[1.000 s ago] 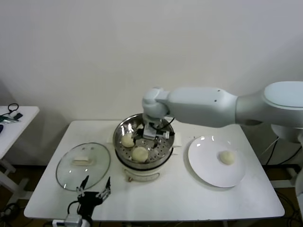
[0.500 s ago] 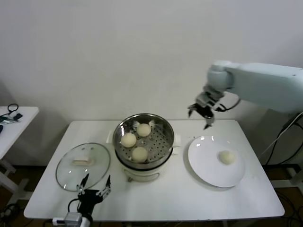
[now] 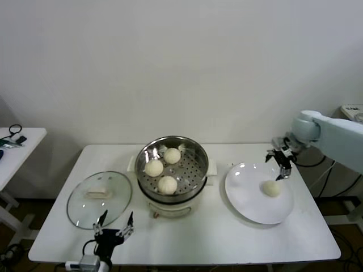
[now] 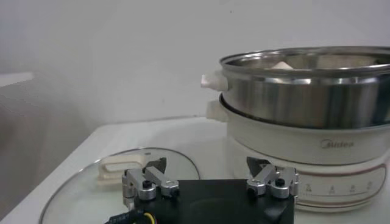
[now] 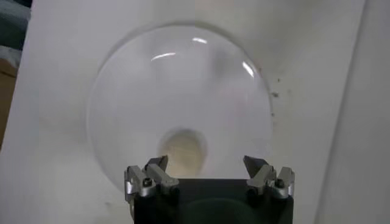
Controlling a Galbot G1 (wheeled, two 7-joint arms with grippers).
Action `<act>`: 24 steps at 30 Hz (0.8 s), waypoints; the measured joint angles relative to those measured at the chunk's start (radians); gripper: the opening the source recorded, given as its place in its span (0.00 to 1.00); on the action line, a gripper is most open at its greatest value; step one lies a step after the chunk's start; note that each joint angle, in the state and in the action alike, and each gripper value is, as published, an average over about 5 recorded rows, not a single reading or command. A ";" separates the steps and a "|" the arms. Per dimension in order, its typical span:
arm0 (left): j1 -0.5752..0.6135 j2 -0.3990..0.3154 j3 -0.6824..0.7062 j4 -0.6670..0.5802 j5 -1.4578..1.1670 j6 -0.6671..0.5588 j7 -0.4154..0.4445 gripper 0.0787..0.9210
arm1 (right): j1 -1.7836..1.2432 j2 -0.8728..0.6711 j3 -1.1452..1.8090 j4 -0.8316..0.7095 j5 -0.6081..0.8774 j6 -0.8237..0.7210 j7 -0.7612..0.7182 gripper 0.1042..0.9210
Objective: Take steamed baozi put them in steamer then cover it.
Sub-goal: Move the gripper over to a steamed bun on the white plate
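The right gripper (image 3: 279, 160), which was inside the steamer (image 3: 172, 170) a second ago, is now hanging over the far edge of the white plate (image 3: 249, 198), its jaws spread wide and empty, just above the last baozi (image 3: 272, 188). Three baozi (image 3: 167, 185) are sitting on the perforated tray. The cover (image 3: 100, 198) is lying flat on the table (image 3: 227, 238) beside the steamer, its handle running roughly left-right. The left gripper (image 3: 112, 225) is waiting spread wide at the table's near edge.

Even soft indoor light, glare on plate (image 5: 122, 79), right wrist view perhaps slightly blurred
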State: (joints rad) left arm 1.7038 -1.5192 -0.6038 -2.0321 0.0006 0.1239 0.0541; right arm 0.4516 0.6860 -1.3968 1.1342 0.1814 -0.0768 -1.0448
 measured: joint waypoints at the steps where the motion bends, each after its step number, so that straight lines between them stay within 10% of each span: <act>1: -0.001 0.000 0.000 0.002 0.000 0.000 0.000 0.88 | -0.024 -0.001 0.019 -0.012 -0.008 -0.003 0.002 0.88; 24: -0.003 -0.010 -0.001 0.015 0.004 -0.003 -0.002 0.88 | -0.283 0.070 0.251 -0.198 -0.116 -0.025 0.023 0.74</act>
State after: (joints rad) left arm 1.7011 -1.5290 -0.6050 -2.0168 0.0050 0.1213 0.0519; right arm 0.1691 0.7555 -1.1459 0.9363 0.0649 -0.1015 -1.0215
